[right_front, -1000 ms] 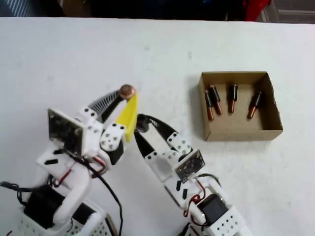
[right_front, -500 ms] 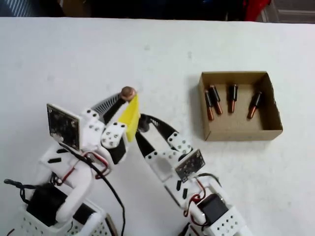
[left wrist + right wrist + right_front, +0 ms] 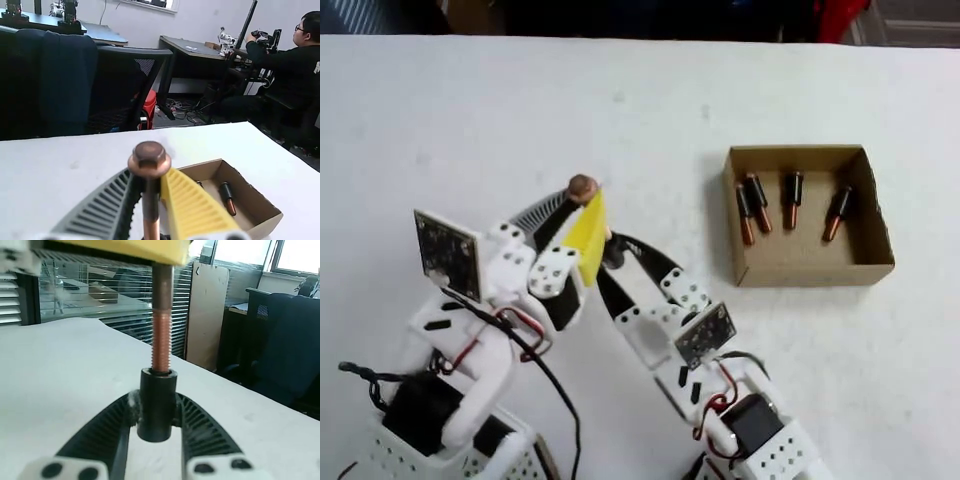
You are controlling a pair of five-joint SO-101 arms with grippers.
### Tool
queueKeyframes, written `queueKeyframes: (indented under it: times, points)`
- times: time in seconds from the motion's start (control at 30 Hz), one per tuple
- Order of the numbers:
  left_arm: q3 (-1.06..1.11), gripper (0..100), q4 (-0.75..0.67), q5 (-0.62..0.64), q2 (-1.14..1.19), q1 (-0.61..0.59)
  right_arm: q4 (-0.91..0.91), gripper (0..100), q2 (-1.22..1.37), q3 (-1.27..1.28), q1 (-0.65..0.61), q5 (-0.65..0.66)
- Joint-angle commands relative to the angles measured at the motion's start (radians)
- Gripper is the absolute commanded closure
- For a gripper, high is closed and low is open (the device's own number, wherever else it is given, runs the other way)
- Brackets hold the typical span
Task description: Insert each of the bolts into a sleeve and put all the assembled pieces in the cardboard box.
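My left gripper (image 3: 578, 205) is shut on a copper bolt (image 3: 148, 175), head up (image 3: 582, 186), between its grey and yellow fingers (image 3: 186, 207). Directly below, my right gripper (image 3: 156, 421) is shut on a black sleeve (image 3: 157, 404) held upright. The bolt's threaded tip (image 3: 161, 347) sits in the sleeve's top opening. To the right on the table is the cardboard box (image 3: 804, 266) with several assembled bolt-and-sleeve pieces (image 3: 791, 200) lying inside; the left wrist view also shows the cardboard box (image 3: 250, 207).
The white table (image 3: 650, 100) stretches bare behind and to the left of the arms. Both arm bases stand at the near edge. Chairs, desks and a person are in the room beyond the table.
The left arm's body has shifted slightly toward the right arm, bringing the bolt closer over the sleeve. The right arm has stayed still.
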Motion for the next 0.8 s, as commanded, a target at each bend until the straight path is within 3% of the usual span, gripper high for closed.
queueKeyframes:
  times: [0.0,0.2,0.53,0.77]
  points:
    - [0.000,98,-0.031,0.008,-0.001,0.007,0.002,98.2,-0.012,0.009,0.005,0.012]
    - [0.003,98,0.008,0.009,-0.001,0.031,0.002,98.2,-0.012,0.009,0.005,0.012]
    - [0.005,98,0.282,0.005,-0.001,0.081,0.002,98.2,-0.012,0.009,0.007,0.012]
    - [0.060,97,0.255,0.002,-0.001,0.076,0.002,98.2,-0.012,0.009,0.007,0.012]
